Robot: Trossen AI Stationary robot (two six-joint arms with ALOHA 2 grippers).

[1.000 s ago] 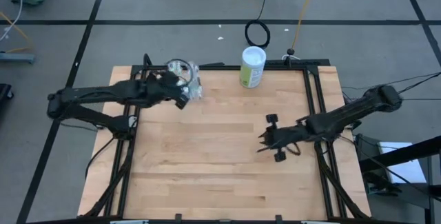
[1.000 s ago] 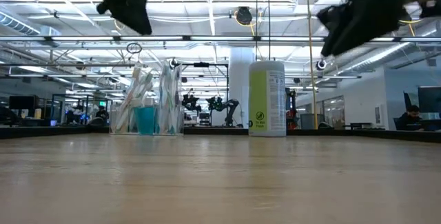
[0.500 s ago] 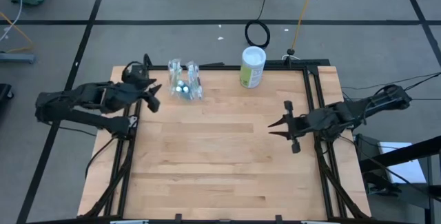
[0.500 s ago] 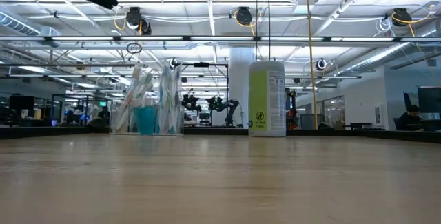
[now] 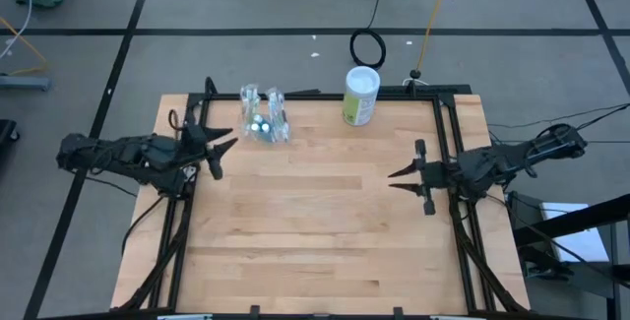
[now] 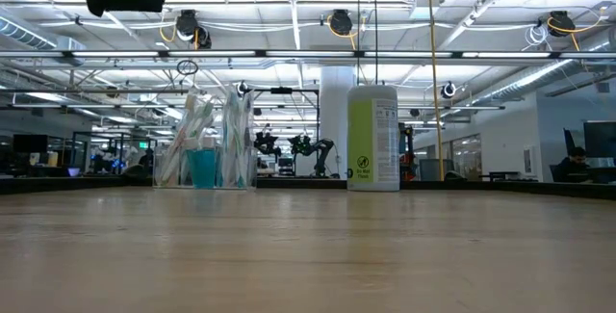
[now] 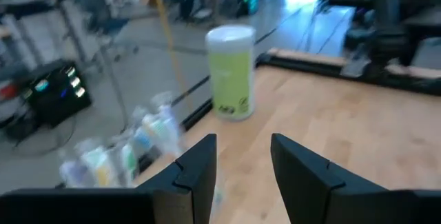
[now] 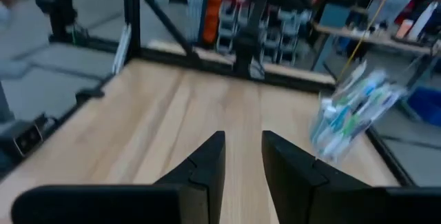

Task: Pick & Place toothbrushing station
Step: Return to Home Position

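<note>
Pale wood-plank table (image 5: 315,231), clear plastic holder (image 5: 264,123) of slim toothbrushes (image 6: 192,125), left hand (image 5: 222,153) and right hand (image 5: 392,180) released

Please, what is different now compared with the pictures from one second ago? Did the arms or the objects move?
The left end effector drew back from the clear holder to the left edge of the table. The right end effector drew back from over the table to its right edge. Both are empty, fingers apart. The holder with its toothbrushes and the white-and-green canister stayed in place.
</note>
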